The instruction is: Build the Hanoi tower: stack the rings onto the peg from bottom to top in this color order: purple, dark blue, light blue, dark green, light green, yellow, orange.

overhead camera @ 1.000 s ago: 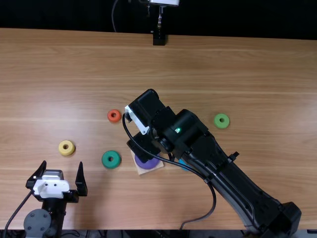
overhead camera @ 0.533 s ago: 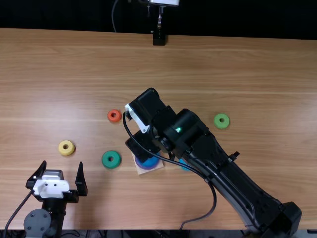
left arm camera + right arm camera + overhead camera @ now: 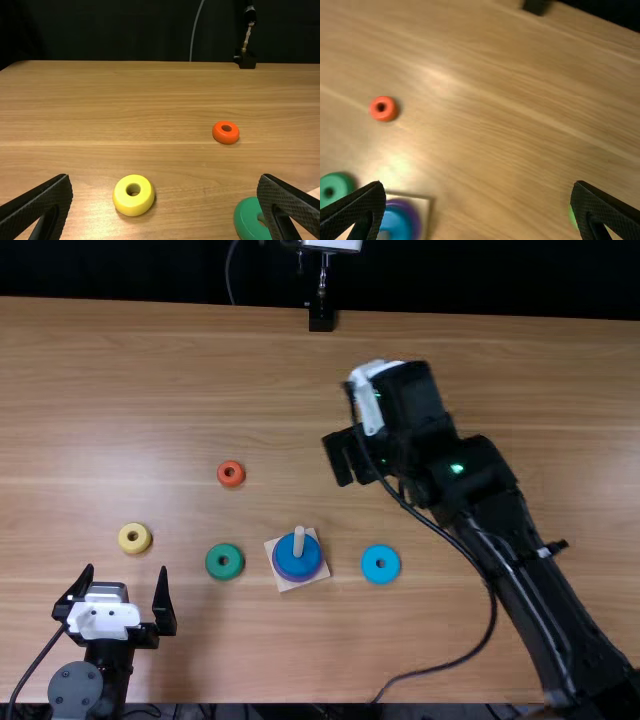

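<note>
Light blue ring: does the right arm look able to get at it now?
Probably yes: the light blue ring lies flat, nothing on top, apart from the wooden base, and the right tool is open and empty.

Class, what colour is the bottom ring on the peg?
The bottom ring is purple, best seen in the right wrist view.

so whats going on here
Two black robot arms are at a ring-stacking job, neither holding anything. On the pale wooden peg sit a purple ring and, above it, a dark blue ring. Both the left gripper and right gripper are open. The light blue, dark green, light green, yellow and orange rings lie loose on the table.
</note>
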Controlling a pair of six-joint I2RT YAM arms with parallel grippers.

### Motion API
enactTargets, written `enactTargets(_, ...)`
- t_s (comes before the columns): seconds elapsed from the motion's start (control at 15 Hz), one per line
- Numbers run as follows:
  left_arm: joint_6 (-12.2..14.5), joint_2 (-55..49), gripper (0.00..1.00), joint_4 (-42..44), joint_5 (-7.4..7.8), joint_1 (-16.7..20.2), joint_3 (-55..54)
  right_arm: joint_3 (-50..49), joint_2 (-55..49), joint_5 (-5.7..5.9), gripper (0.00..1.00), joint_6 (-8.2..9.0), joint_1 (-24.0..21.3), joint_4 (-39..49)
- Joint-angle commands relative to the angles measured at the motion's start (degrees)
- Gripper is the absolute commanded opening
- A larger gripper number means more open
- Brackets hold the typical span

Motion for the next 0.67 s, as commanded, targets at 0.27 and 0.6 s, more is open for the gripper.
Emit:
enactTargets(0.27,0.8,-0.7,1.0,-1.0,-0.26,0.5,-2.8,-24.6,-9.7,0.7,1.0,1.46,-2.8,13.4)
enactTargets(0.6,0.8,-0.7,1.0,-1.0,-0.26,0.5,-2.8,-34.2,-9.6,0.28,1.0,16.43,-2.8,13.4)
